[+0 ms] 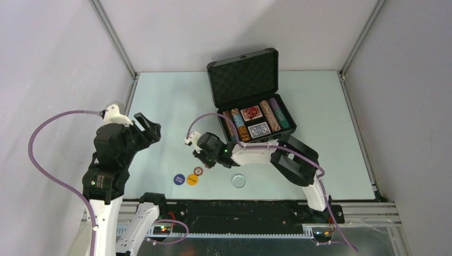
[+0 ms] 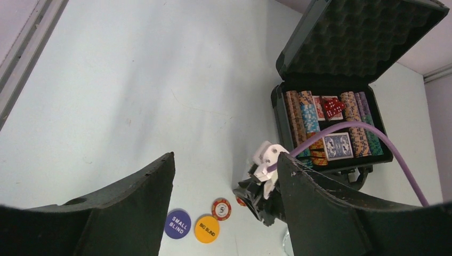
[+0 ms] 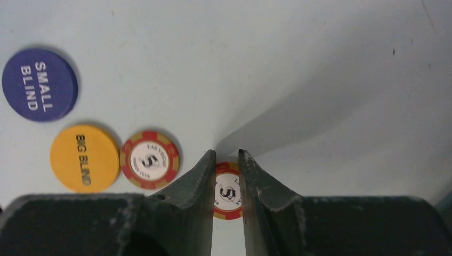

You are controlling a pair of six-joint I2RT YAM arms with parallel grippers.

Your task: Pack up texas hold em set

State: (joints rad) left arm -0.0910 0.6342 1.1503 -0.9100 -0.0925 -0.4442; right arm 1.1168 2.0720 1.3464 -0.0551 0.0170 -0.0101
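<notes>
The right claw (image 3: 228, 178) is low over a flat red chip (image 3: 227, 193) just beside the case (image 1: 250, 101), to carry it there next, while the left claw (image 2: 224, 202) hangs released.

The black case (image 1: 250, 96) lies open, chips and 2 decks inside; a red 5 chip (image 3: 150, 160) lies beside the yellow Big Blind button (image 3: 84, 158).

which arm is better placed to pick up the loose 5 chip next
Right. Its end effector is low over the table beside the loose 5 chip, with another chip under its fingers. The left end effector is open, high and farther off.
</notes>
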